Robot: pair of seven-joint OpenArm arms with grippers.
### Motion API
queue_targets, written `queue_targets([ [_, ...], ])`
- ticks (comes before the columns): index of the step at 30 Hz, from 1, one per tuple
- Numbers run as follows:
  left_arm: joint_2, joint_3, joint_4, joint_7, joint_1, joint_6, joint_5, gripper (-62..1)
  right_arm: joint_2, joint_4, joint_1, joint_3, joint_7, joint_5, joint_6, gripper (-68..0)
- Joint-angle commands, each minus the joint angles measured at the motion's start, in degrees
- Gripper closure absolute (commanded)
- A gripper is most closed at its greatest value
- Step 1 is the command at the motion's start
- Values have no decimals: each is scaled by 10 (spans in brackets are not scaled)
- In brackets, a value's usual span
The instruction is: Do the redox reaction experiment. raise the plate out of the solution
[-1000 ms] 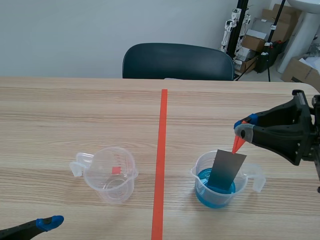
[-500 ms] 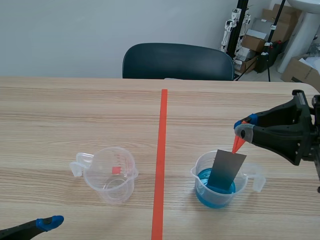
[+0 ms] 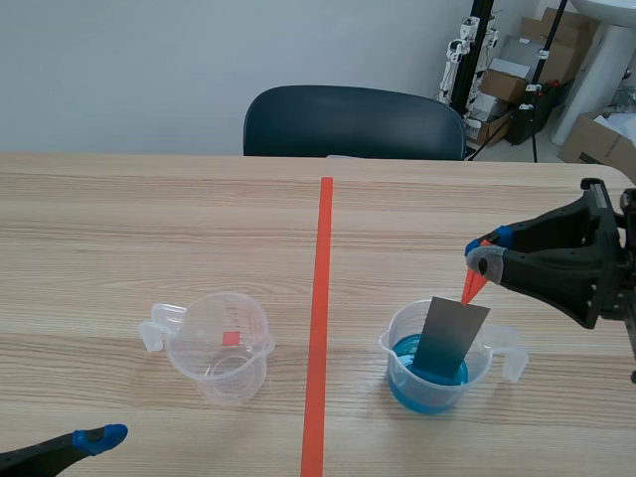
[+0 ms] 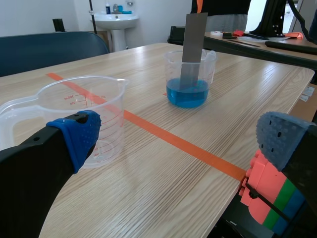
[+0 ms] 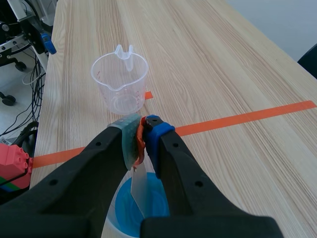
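Note:
A grey metal plate (image 3: 450,337) stands tilted in a clear beaker of blue solution (image 3: 428,374), its lower end in the liquid. An orange tag (image 3: 472,285) runs up from the middle of the plate's top edge into my right gripper (image 3: 484,254), which is shut on it just above the beaker. In the right wrist view the tag (image 5: 141,141) is pinched between the pads, with the plate (image 5: 140,186) and blue solution (image 5: 154,203) below. My left gripper (image 4: 178,141) is open near the table's front left; its blue fingertip (image 3: 99,436) shows in the scene view. The plate (image 4: 192,49) is still in the beaker (image 4: 188,79).
An empty clear measuring cup (image 3: 221,345) stands left of the orange tape line (image 3: 319,318), close ahead of my left gripper (image 4: 74,114). A dark chair (image 3: 353,121) is behind the table's far edge. Coloured bricks (image 4: 270,198) lie below the table edge.

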Motion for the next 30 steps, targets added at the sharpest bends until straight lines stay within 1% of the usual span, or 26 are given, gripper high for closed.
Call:
queue_targets([
  [1,1,-3,3,-26,1,1,-6,-623,8,3,7,7,8,5,9,-4],
  [5,1,-3,3,-26,1,1,-6,-623,15,3,7,7,28,5,9,-4],
  [11,1,-3,3,-26,-2,1,-10,-623,41,4,7,7,84,7,9,-4],
  [18,1,-2,3,-26,-2,1,-9,-623,60,5,7,7,96,35,9,-4],
  [21,0,-3,3,-17,-2,4,-5,-623,68,9,7,7,109,37,9,-4],
  [23,-4,-3,3,-11,-2,3,-6,-623,73,16,7,7,109,37,9,-4],
  [25,-11,-3,3,-21,0,3,-22,-623,81,26,7,7,109,43,9,-4],
  [28,-32,-3,9,-26,18,3,-85,-623,94,43,7,7,110,61,9,-4],
  [30,-53,-3,20,-26,30,3,-120,-623,103,55,7,7,109,72,9,-4],
])
